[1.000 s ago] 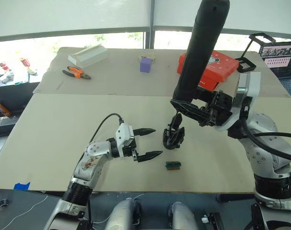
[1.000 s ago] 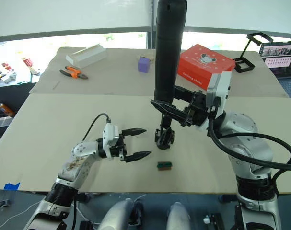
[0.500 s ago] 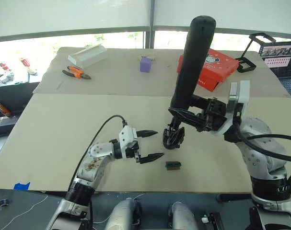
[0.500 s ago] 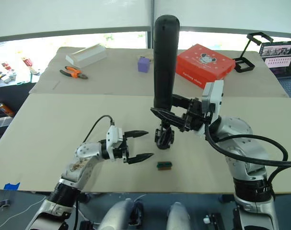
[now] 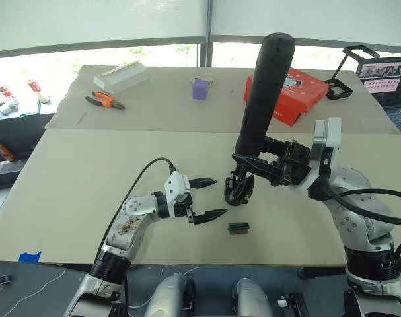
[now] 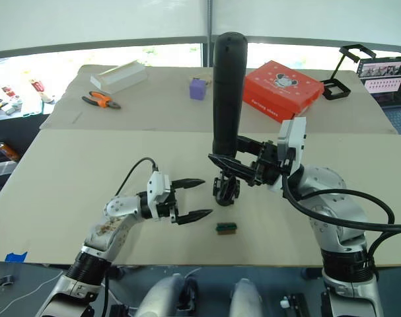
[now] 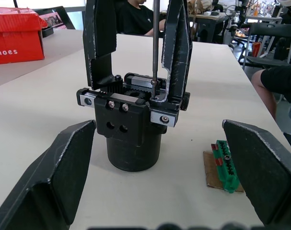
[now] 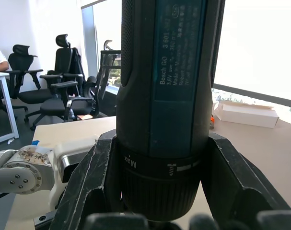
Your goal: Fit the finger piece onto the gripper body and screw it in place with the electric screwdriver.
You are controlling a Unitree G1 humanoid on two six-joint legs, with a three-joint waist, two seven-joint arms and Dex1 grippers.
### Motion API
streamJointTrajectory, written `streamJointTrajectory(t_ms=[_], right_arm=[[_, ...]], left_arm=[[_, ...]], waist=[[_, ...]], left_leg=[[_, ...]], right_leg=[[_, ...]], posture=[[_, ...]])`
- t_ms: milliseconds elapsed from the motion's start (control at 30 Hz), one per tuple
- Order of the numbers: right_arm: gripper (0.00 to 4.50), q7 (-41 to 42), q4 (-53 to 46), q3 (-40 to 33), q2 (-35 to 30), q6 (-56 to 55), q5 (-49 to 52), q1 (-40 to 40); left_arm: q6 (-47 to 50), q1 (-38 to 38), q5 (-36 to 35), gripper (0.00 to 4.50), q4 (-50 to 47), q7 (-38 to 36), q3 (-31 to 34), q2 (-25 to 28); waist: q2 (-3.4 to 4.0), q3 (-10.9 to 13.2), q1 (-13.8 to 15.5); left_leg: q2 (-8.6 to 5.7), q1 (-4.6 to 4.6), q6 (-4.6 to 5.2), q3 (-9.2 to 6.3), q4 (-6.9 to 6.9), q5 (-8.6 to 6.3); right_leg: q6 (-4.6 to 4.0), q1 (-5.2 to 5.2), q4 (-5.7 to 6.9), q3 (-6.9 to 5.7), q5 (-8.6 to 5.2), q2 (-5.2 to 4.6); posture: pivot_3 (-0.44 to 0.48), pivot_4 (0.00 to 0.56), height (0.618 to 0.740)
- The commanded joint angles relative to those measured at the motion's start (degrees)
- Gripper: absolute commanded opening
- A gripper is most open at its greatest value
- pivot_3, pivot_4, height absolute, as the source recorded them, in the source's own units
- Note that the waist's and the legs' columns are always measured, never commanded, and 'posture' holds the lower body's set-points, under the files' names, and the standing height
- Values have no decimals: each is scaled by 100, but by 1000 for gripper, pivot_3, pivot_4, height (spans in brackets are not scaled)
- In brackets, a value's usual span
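handling first, taking the gripper body (image 5: pixel 240 189) as the landmark on the counter (image 5: pixel 88 172). left of it hangs the left tool (image 5: pixel 209 197), its two black fingers spread wide and holding nothing; in the left wrist view they flank the body without touching it. the gripper body itself looks like stiff, dense plastic and metal on a rounded base, so it would likely stay put under light load but could tip or spin under a driven screw; the round base looks the sensible place to steady it, clear of the rack and screws on top.

standing on the body are two upright black fingers, and the one under the bit is probably the finger piece (image 7: pixel 178 52), already seated, though i cannot tell from here whether its screw is home. it is thin, rigid and light, easily nudged off line.

above and just right of the body, the right tool (image 5: pixel 253 162) is pinched around the lower end of the electric screwdriver (image 5: pixel 261 92), which stands nearly upright with its thin bit down on the top of the body. the driver looks heavy and top-loaded with a smooth barrel, so a low hold near the collar suits it.

beyond the body, to its right, a red shoe box (image 5: pixel 287 98) sits closed, contents unseen. just in front of the body lies a small green block (image 5: pixel 238 228).
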Motion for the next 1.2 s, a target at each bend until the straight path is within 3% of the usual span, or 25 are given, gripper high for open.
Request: streamJointTrajectory(t_ms=[33, 1200], right_arm=[[1936, 5, -224, -106, 25, -98, 80, -85], [1936, -16, -225, -100, -36, 88, 168, -39]], left_arm=[[23, -103, -48, 4500, -237, 5, -31, -2], [113, -109, -42, 4500, -324, 18, -121, 29]], waist=[[0, 0, 1], [0, 0, 2]], left_leg=[[0, 0, 0, 0, 0, 0], [0, 0, -1, -1, 0, -1]], right_leg=[[0, 0, 0, 0, 0, 0], [0, 0, -1, 0, 0, -1]], posture=[[0, 150, 740], [0, 150, 740]])
